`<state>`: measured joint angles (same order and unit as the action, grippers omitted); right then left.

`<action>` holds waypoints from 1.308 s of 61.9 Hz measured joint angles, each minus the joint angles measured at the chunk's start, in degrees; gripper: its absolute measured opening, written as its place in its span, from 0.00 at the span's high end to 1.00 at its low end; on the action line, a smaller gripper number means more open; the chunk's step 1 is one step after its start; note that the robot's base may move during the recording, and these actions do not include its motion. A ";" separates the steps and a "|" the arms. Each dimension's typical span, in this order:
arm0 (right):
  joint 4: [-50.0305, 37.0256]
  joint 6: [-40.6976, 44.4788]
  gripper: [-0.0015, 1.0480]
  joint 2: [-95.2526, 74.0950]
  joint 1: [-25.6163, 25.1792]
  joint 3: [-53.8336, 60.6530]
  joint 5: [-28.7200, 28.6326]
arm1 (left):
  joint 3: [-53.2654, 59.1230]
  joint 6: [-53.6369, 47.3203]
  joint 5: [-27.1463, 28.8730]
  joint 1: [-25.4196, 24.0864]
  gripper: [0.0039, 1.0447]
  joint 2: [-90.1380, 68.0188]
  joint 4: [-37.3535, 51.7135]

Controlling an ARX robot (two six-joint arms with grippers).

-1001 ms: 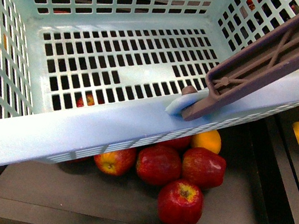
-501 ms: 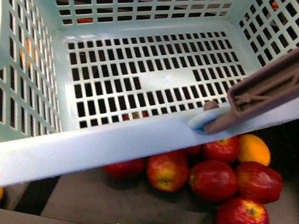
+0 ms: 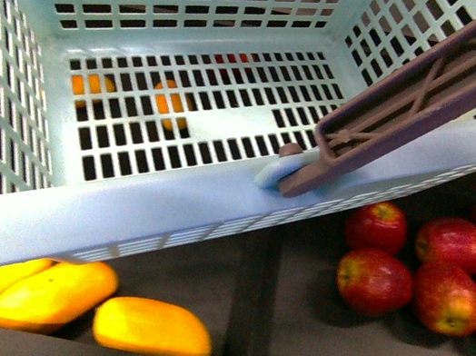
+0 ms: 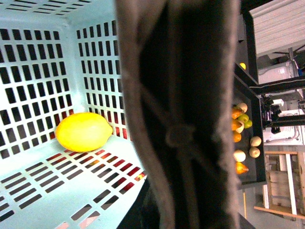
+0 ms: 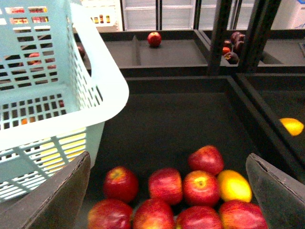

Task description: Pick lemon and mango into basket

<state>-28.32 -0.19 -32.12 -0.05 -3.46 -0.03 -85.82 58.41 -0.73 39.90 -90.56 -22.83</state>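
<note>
- Aqua slotted plastic basket [image 3: 121, 213] fills the front view, tilted, with its brownish-mauve ribbed handle [image 3: 419, 90] slanting over the near rim.
- Small bright yellow lemon [image 4: 83, 131] sits inside on the floor, against a lattice wall.
- Elongated yellow-orange mango [image 3: 153, 329] lies outside, below the basket (two more beside it).
- Right gripper [image 5: 167, 155] spread wide, empty, above round red apples [image 5: 200, 186].
- Left gripper is holding the basket handle.

Lemon [image 4: 83, 131] inside the basket [image 3: 149, 209], mangoes [image 3: 153, 329] before it at left, apples [image 3: 374, 280] at right
</note>
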 joint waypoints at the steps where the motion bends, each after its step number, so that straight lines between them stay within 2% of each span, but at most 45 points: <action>1: 0.00 0.00 0.08 0.04 0.00 0.00 0.04 | 0.00 0.11 -0.17 0.00 0.96 0.00 0.00; 81: 0.04 0.00 0.08 0.11 0.04 0.24 0.04 | -0.09 -0.04 0.09 0.09 0.96 0.02 -0.02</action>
<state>-28.27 -0.19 -32.01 -0.01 -3.22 0.01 -85.91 58.37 -0.64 39.99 -90.54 -22.85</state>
